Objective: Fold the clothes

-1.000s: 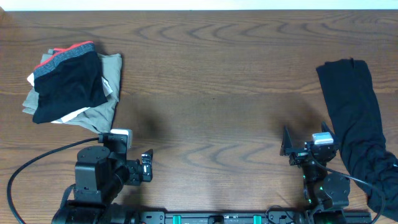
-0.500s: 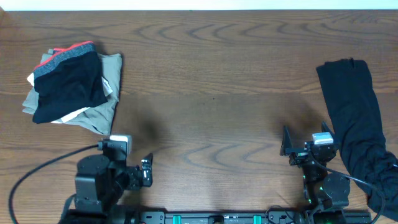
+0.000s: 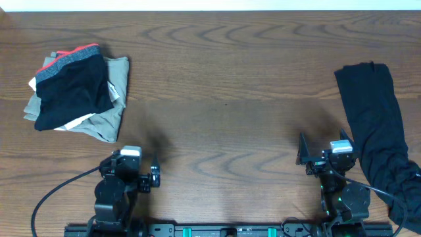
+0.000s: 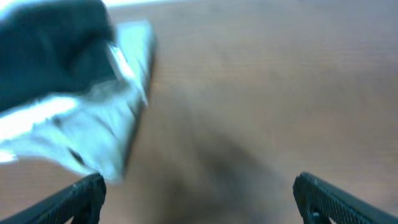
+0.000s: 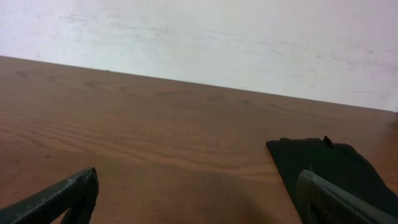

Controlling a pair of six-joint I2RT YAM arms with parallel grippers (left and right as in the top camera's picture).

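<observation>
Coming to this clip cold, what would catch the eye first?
A stack of folded clothes sits at the far left of the table, with a black piece with a coral-red band lying over khaki cloth. A long black garment lies unfolded along the right edge. The left gripper and right gripper are open and empty near the front edge.

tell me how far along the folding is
Done: a folded stack sits far left, black piece on top. In hand: nothing; left gripper and right gripper are both open and empty. Left: the long black garment on the right lies unfolded.
</observation>
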